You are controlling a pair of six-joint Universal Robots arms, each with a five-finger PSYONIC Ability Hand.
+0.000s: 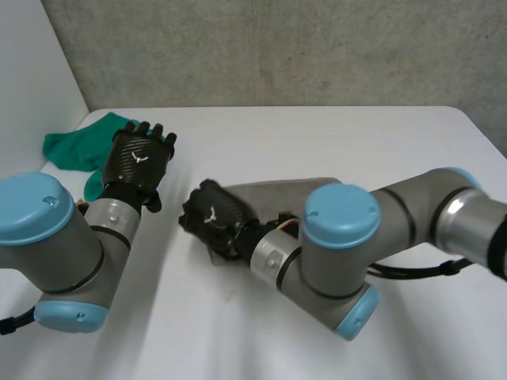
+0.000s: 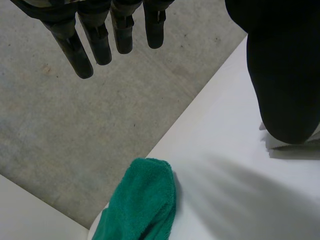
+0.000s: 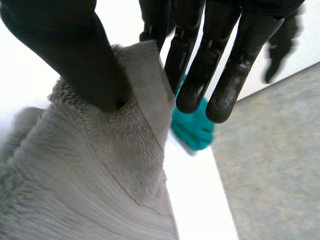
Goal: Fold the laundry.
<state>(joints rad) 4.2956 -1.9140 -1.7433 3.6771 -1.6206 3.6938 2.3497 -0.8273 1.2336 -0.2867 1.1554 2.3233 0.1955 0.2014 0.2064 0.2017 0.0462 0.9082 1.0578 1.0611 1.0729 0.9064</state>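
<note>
A grey towel (image 1: 273, 192) lies on the white table (image 1: 333, 134) in the middle, partly under my right arm. My right hand (image 1: 212, 220) sits at the towel's left edge. In the right wrist view its thumb (image 3: 85, 55) presses on the grey towel (image 3: 90, 170), and a raised flap of it stands pinched between the thumb and the fingers (image 3: 220, 75). A green cloth (image 1: 75, 145) lies crumpled at the table's far left. My left hand (image 1: 142, 154) hovers over its right side, and its fingers (image 2: 95, 40) are straight and hold nothing above the green cloth (image 2: 142, 202).
The table's left edge runs close beside the green cloth, with a white panel beyond it. A grey wall (image 1: 277, 47) stands behind the table. The right arm's elbow (image 1: 341, 261) lies low over the table's front middle.
</note>
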